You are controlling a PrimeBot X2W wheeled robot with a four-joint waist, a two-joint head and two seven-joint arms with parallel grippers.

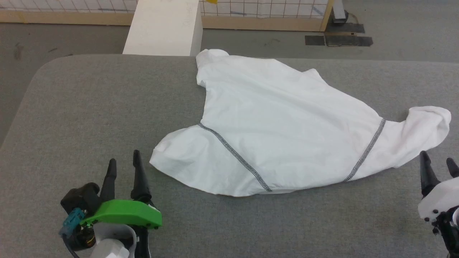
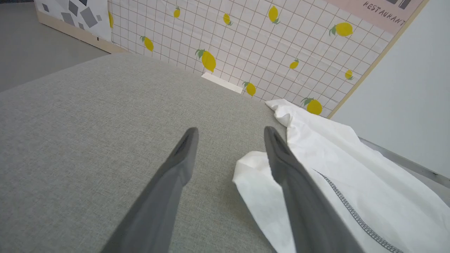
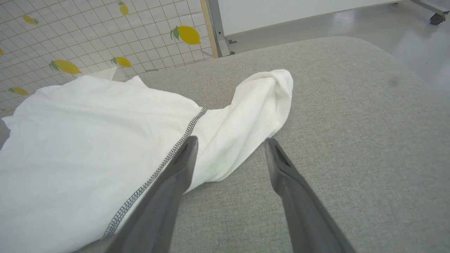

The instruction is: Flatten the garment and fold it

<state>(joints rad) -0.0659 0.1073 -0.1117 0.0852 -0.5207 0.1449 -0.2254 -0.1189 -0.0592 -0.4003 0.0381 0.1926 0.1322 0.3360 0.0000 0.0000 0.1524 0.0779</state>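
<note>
The garment (image 1: 283, 125) is a white long-sleeved shirt with two dark zigzag seams, spread fairly flat over the middle and right of the grey table (image 1: 89, 114). One sleeve end bunches at the far right (image 1: 430, 122), the other lies folded at the lower left (image 1: 175, 154). My left gripper (image 1: 123, 163) stands open just left of that folded sleeve, with nothing between its fingers. In the left wrist view the garment (image 2: 351, 175) lies beside the right finger of the left gripper (image 2: 230, 135). My right gripper (image 1: 437, 161) is open below the bunched sleeve (image 3: 253, 116); the right gripper (image 3: 230, 144) holds nothing.
A white box (image 1: 165, 27) stands on the floor past the table's far edge. Behind it runs a lemon-patterned grid panel (image 2: 263, 45) with a wooden base. The table's left half is bare grey fabric. Grey floor (image 1: 394, 21) surrounds the table.
</note>
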